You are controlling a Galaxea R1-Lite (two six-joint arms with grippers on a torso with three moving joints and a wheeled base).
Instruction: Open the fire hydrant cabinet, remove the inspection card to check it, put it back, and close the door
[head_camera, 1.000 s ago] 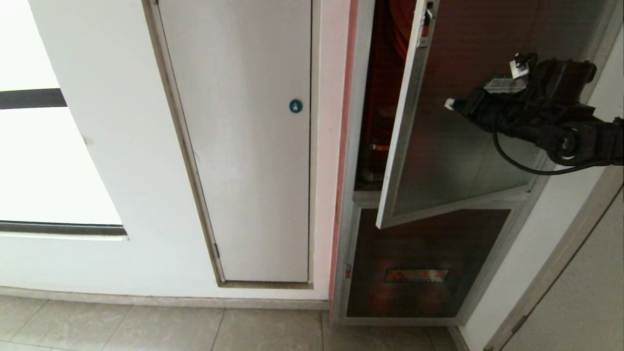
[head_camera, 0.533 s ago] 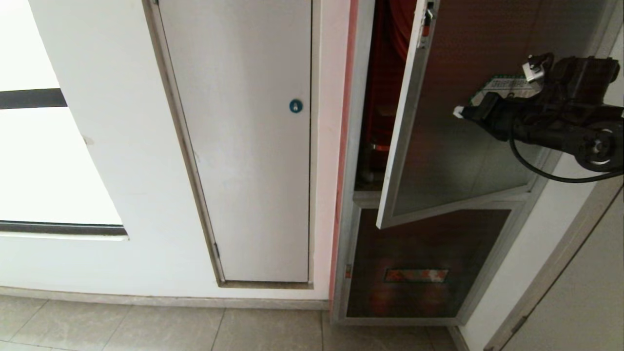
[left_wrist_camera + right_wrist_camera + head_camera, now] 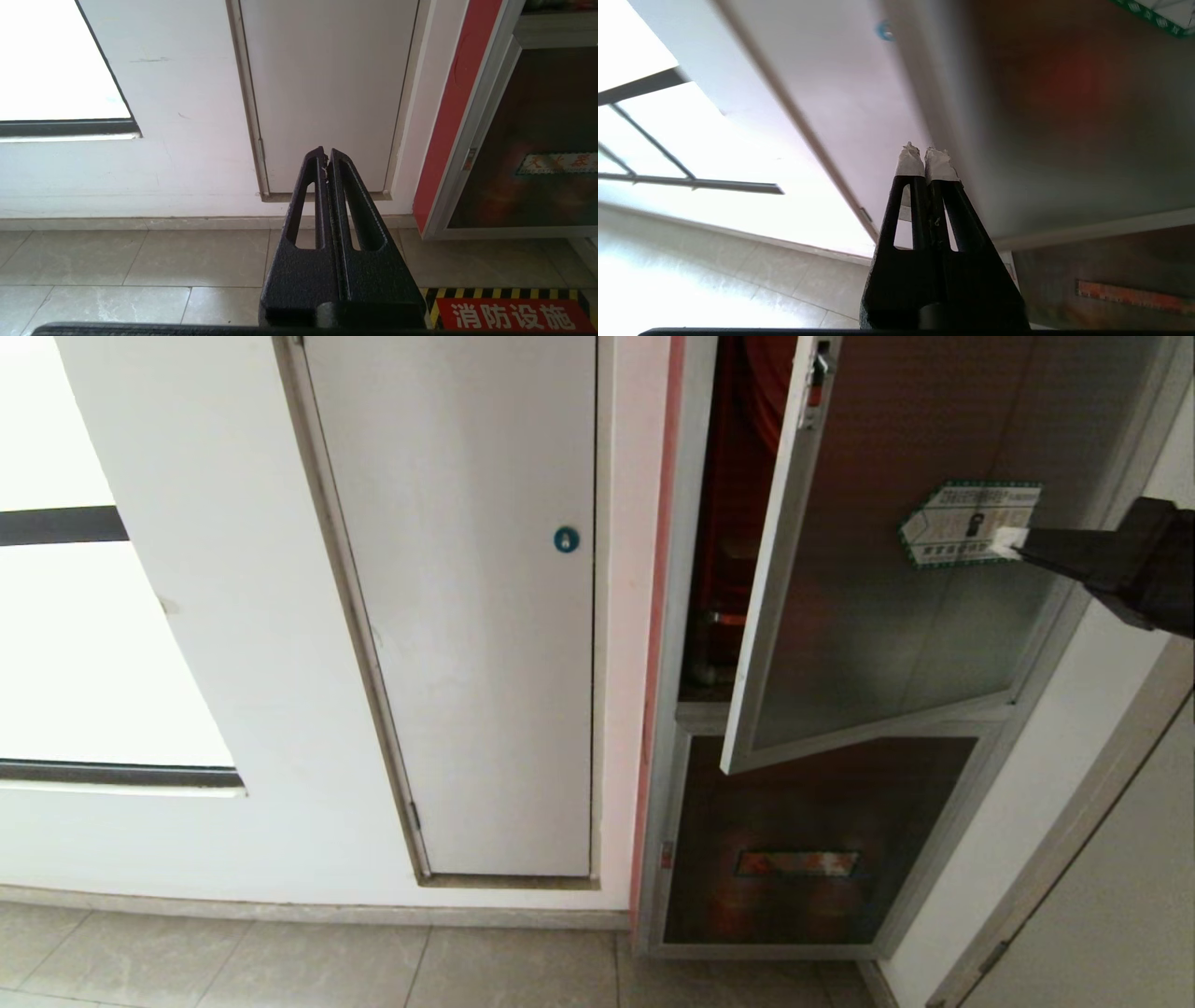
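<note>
The fire hydrant cabinet (image 3: 677, 616) stands at the right, its red inside (image 3: 738, 476) showing through a gap. The door (image 3: 887, 635), dark glass in a silver frame, hangs ajar, its free edge swung out toward me. A white-green hexagonal sticker (image 3: 971, 523) is on the glass. My right gripper (image 3: 1008, 541) is shut and empty, and its white-taped tips lie over the sticker's right end. In the right wrist view, the right gripper (image 3: 924, 156) points along the door glass (image 3: 1064, 116). My left gripper (image 3: 326, 156) is shut, parked low and pointing at the wall base. The inspection card is out of view.
A white panel with a blue round lock (image 3: 566, 539) fills the wall left of the cabinet. Below the door sits a smaller dark glass panel with a reddish label (image 3: 796, 863). A bright window (image 3: 84, 644) is at far left. A hazard-striped floor marking (image 3: 509, 312) lies before the cabinet.
My right arm has drawn back to the right, mostly out of the head view, uncovering the sticker. The door stays ajar at the same angle.
</note>
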